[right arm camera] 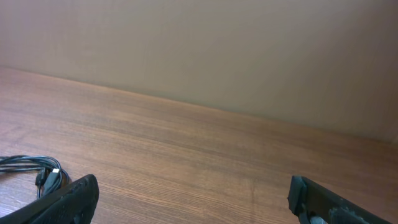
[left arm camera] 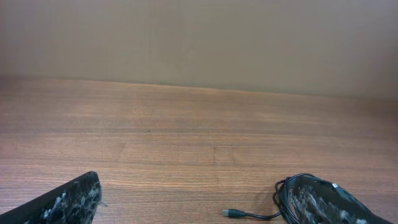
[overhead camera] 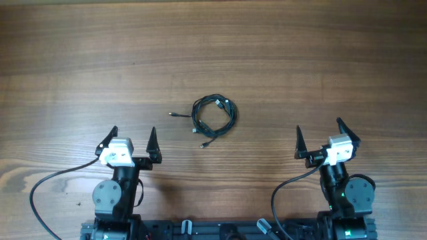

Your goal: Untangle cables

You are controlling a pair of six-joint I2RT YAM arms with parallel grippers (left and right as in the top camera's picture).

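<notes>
Cables [overhead camera: 214, 118] lie as one small coil of thin black cord on the desk [overhead camera: 80, 60], between the two arms and a little beyond them. How many cords make up the coil cannot be told. One plug end [overhead camera: 172, 115] pokes out toward the left arm's side, and another plug end [overhead camera: 203, 145] trails toward the near edge. The left fingers [overhead camera: 153, 141] stand spread wide and hold nothing; the right fingers [overhead camera: 299, 141] are likewise wide apart and empty, and both are well apart from the coil.

The step in hand looks like the first reach. The left-pointing tail seems the best start, since it lies free of the loops. The left fingers should come down to the desk, straddle the cord just behind the plug and close fully, because the cord is thin. The right fingers can hold the far rim of the coil steady. Any pull should be slow and outward, stopping if a loop tightens instead of opening.
</notes>
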